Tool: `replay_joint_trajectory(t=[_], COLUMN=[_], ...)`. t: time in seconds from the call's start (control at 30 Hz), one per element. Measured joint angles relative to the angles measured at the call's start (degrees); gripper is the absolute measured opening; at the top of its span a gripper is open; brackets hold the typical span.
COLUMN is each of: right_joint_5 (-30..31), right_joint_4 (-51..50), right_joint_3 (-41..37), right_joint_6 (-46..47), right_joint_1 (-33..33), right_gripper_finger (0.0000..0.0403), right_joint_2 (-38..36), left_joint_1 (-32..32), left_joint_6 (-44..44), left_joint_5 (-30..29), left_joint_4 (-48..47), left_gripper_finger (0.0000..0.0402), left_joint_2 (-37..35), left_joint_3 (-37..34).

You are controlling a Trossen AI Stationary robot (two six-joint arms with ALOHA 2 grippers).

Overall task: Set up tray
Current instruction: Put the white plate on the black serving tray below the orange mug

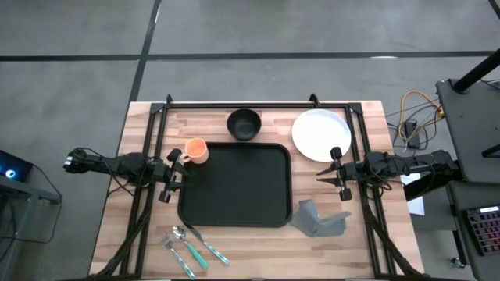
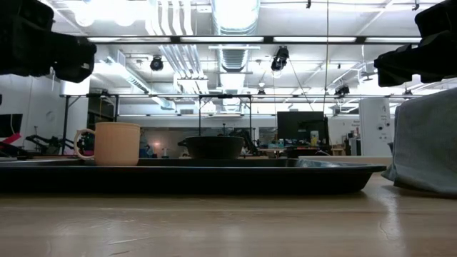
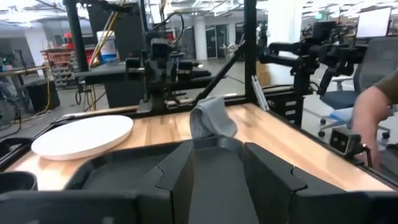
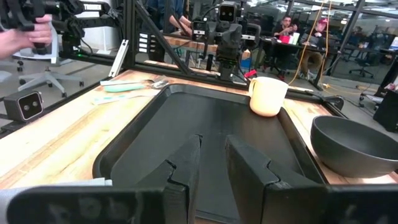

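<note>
The tray (image 1: pixel 234 186) lay at the table's (image 1: pixel 141 125) centre, with the cup (image 1: pixel 194 151) in its far-left corner, the bowl (image 1: pixel 244 123) just beyond its far edge, the plate (image 1: pixel 321 134) off its far-right corner, the napkin (image 1: pixel 320 221) at its near-right corner, and the spoon (image 1: pixel 198 243) and fork (image 1: pixel 179 255) near its near-left corner. The left gripper (image 1: pixel 167 177) and right gripper (image 1: pixel 338 173) flanked it, both parted and holding nothing
</note>
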Motion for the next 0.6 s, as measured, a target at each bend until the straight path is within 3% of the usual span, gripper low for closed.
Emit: replay_joint_trajectory(t=[0.6], right_joint_5=[0.0], right_joint_4=[0.0], right_joint_3=[0.0], right_joint_6=[0.0], right_joint_1=[0.0], right_gripper_finger=[0.0068], right_joint_2=[0.0], left_joint_1=[0.0], left_joint_6=[-1.9], left_joint_5=[0.0], left_joint_4=[-0.2], left_gripper_finger=[0.0118], left_joint_2=[0.9], left_joint_3=[0.0])
